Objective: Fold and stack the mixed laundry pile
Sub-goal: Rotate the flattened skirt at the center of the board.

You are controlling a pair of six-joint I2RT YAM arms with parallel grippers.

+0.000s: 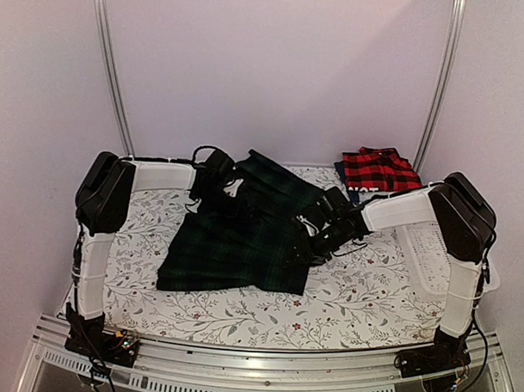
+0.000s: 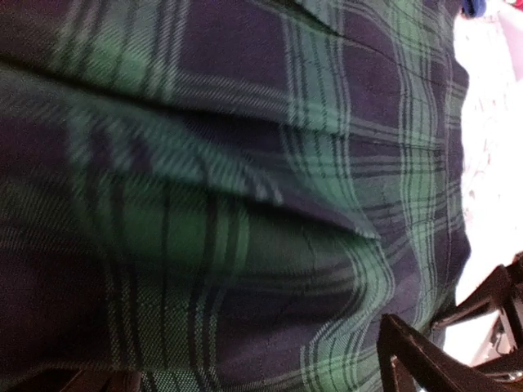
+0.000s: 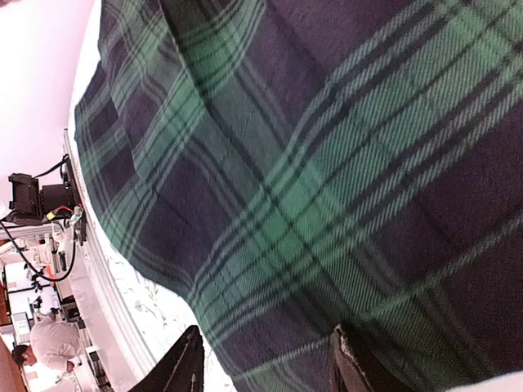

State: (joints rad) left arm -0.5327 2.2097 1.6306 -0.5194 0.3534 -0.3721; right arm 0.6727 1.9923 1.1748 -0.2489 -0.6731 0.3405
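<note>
Reaching onto plaid garment [image 1: 234, 251] | left jaws apart | right jaws straddle its edge (grip unclear) | navy garment [image 1: 358, 192] reads "NOT"

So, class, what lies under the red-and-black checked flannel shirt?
A navy blue folded garment peeks from beneath the red-and-black checked flannel shirt; the rest is covered.

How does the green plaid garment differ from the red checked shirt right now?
The green plaid garment is dark green and navy; the red checked shirt is red and black. The plaid one lies spread and rumpled across the middle of the floral table cloth and covers far more area; the shirt sits compactly folded at the far right. Both are checked cloth.
</note>
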